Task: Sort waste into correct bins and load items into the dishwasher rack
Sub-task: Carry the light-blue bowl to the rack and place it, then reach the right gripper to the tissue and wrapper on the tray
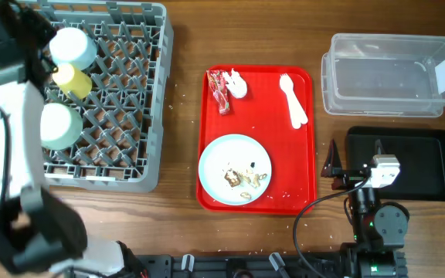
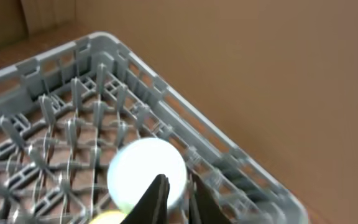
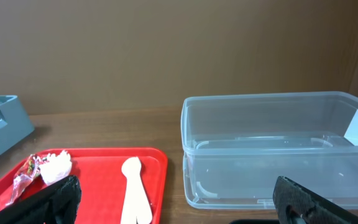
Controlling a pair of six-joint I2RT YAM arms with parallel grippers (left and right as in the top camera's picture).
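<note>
Overhead, the dishwasher rack (image 1: 154,93) at the tabletop's (image 1: 184,46) left holds a blue bowl (image 1: 73,46), green bowl (image 1: 60,126) and yellow cup (image 1: 73,79). A red tray (image 1: 273,139) carries the scrap-strewn plate (image 1: 216,158), cutlery (image 1: 294,104), wrapper (image 1: 221,91) and tissue (image 1: 238,83). Left fingers (image 2: 157,199) are nearly clenched, empty, over the rack; right fingers (image 3: 55,199) are splayed, released, facing the clear tub (image 3: 278,149).

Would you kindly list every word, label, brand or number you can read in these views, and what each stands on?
No text is legible in any view.
White label on the clear tub: looks blank, or too small to read.
Red-and-white wrapper: print too small to read.
</note>
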